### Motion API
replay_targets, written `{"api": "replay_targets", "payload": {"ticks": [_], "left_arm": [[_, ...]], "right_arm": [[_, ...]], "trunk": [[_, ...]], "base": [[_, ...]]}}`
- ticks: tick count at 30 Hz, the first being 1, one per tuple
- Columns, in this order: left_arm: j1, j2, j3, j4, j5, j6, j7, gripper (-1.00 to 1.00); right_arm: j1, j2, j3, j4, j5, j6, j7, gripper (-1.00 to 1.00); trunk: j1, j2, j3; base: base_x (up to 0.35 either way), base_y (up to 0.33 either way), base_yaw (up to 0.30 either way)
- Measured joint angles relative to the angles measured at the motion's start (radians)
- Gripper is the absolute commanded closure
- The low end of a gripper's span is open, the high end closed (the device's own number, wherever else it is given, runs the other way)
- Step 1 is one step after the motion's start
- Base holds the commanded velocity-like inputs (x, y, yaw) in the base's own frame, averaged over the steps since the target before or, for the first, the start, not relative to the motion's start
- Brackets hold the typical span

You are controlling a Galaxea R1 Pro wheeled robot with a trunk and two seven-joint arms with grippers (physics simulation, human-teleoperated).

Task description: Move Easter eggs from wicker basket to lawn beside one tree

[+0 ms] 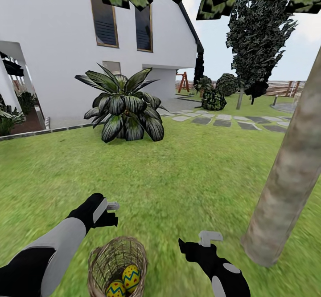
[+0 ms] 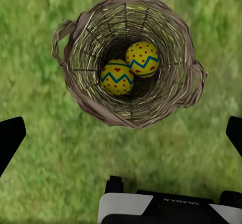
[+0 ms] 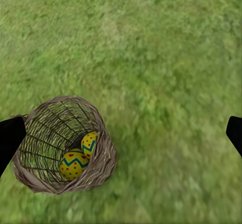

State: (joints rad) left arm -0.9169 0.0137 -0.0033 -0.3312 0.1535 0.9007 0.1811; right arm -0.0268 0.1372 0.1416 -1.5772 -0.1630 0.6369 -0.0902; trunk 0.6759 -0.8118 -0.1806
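The wicker basket [image 1: 94, 261] stands on the lawn [image 1: 178, 176] at my feet, between my two arms. Two yellow Easter eggs [image 1: 130, 277] [image 1: 116, 289] with red dots and blue zigzags lie in its bottom. My left gripper [image 1: 110, 212] hovers open just beyond the basket, its camera looking down on the rim [image 2: 176, 32] and both eggs [image 2: 117, 76] [image 2: 142, 59]. My right gripper [image 1: 204, 240] is open over grass to the basket's right, apart from it, with basket [image 3: 103, 158] and eggs [image 3: 73, 164] to one side. The tree trunk [image 1: 290, 168] rises close by on the right.
A dark-fronded palm shrub [image 1: 125, 107] stands mid-lawn ahead, with the white house [image 1: 58, 43] behind it. Stone paving slabs [image 1: 223, 121] run across the back right. A black conifer [image 1: 256, 38] and a wooden fence [image 1: 285, 87] are far off.
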Motion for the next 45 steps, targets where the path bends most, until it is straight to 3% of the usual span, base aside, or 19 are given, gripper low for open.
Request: {"api": "replay_targets", "payload": {"ticks": [17, 29, 39, 45], "left_arm": [[0.0, 0.0, -0.001, 0.0, 0.0, -0.001, 0.0, -1.0], [-0.002, 0.001, 0.001, -0.002, 0.001, -0.002, 0.002, -1.0], [-0.002, 0.001, 0.001, -0.002, 0.001, -0.041, 0.003, -1.0], [-0.001, 0.001, -0.001, -0.002, 0.001, -0.048, 0.003, -1.0]], "right_arm": [[0.0, 0.0, 0.0, 0.0, 0.0, 0.0, 0.0, -1.0], [0.0, -0.001, 0.0, -0.001, 0.0, -0.001, 0.0, -1.0], [0.002, -0.001, 0.0, -0.006, 0.002, -0.003, 0.0, -1.0], [0.01, -0.001, 0.005, -0.007, 0.001, -0.092, 0.0, -1.0]], "trunk": [[0.0, 0.0, 0.0], [0.046, -0.084, -0.038], [0.084, -0.154, -0.069], [0.107, -0.196, -0.088]], "base": [[0.039, 0.026, 0.0], [0.0, 0.0, 0.0], [0.0, 0.0, 0.0], [0.0, 0.0, 0.0]]}}
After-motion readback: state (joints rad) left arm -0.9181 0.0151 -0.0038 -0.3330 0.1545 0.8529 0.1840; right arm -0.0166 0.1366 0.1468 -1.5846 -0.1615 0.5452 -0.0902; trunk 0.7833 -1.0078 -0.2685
